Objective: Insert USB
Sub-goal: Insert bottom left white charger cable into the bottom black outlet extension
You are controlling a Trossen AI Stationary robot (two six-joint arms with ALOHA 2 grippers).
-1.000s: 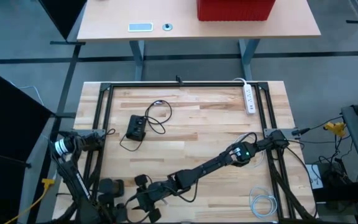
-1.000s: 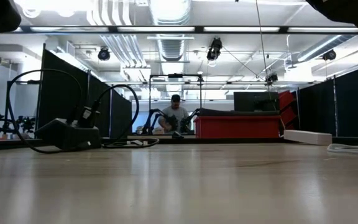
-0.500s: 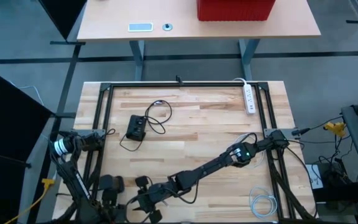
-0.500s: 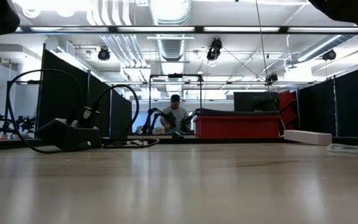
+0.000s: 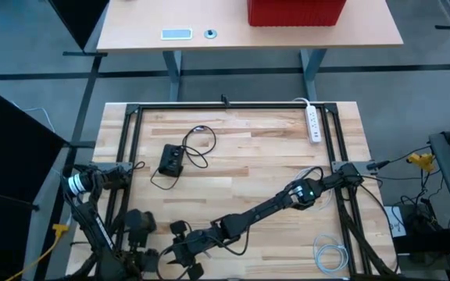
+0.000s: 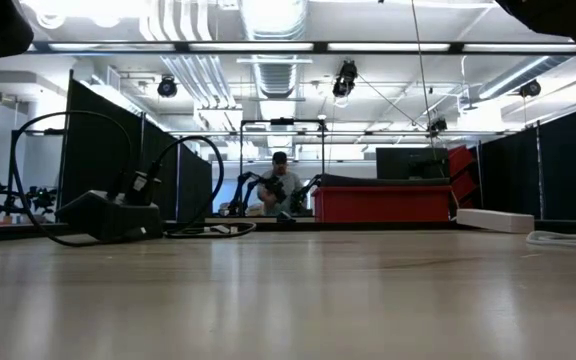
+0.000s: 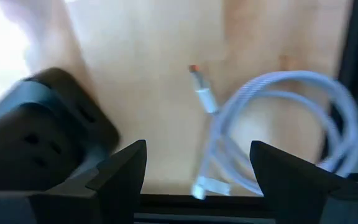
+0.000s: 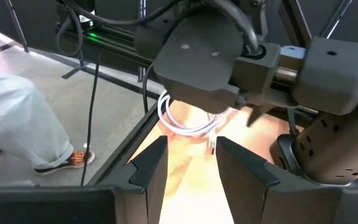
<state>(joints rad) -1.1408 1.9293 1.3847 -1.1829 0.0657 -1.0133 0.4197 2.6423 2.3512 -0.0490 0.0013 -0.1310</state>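
- A light butcher-block tabletop (image 5: pixel 241 156) is framed by black rails.
- A black hub (image 5: pixel 170 160) with looped black cables is seen on the tabletop's left half; a white power strip (image 5: pixel 313 125) lies by the far right corner.
- A coiled white USB cable (image 5: pixel 330 256) rests at the near right corner.
- The left gripper (image 7: pixel 197 171) is held spread above another white cable; the right gripper (image 8: pixel 191 163) is also parted.
- Beyond, a second desk carries a red bin (image 5: pixel 295 12); a seated person (image 6: pixel 280 185) is visible in the room.

The wooden table (image 5: pixel 241 168) carries a black hub (image 5: pixel 170 161), white power strip (image 5: pixel 313 125) and coiled white cable (image 5: pixel 330 255).
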